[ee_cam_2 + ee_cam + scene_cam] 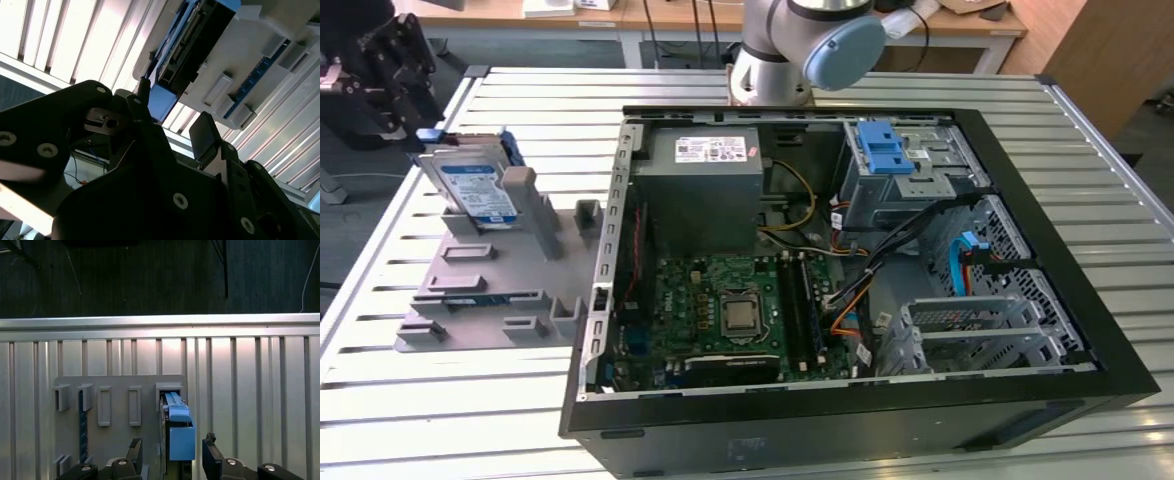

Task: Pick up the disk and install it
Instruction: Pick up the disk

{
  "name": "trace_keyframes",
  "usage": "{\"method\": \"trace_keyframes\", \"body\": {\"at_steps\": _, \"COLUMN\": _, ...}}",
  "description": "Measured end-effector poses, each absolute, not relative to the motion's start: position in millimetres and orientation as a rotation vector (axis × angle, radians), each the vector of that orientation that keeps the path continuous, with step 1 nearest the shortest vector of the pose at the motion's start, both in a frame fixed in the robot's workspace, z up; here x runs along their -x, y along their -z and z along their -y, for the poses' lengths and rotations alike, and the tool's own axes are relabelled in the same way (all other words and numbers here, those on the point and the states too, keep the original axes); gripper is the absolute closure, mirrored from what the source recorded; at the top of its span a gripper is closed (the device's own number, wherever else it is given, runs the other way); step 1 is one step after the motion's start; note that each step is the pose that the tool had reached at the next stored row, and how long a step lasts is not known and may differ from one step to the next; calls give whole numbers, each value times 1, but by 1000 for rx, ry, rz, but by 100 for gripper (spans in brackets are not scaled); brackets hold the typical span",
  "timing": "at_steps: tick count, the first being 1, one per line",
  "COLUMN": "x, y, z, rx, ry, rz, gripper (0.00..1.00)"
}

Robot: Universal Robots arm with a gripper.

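Now one open computer case (854,430) fills the middle of the slatted tabletop (454,420), one grey holder (454,335) lies by its edge at the exterior view's left, one disk (470,188) stands upright at the holder's far corner, and one gripper (172,452) straddles its blue end with two fingers (211,460) spread wide.

Disk (470,188) partly behind grey holder (522,208)

Silver-grey tubular arm (767,75), pale blue round cap (845,50) on its joint, matte black gripper (172,442) built of angular plates, bright round screw heads (180,201) set into the plates, two slim black fingers (214,462) with flat rectangular pads (202,137) rounded at the corners
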State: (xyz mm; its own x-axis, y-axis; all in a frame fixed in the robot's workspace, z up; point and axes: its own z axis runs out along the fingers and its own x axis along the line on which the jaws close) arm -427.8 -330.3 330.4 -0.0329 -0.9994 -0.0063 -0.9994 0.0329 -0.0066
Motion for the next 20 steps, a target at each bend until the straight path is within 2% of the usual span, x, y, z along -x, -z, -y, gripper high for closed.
{"method": "trace_keyframes", "body": {"at_steps": 20, "x": 430, "y": -311, "z": 327, "rx": 2179, "ry": 1, "rz": -2251, "gripper": 41}}
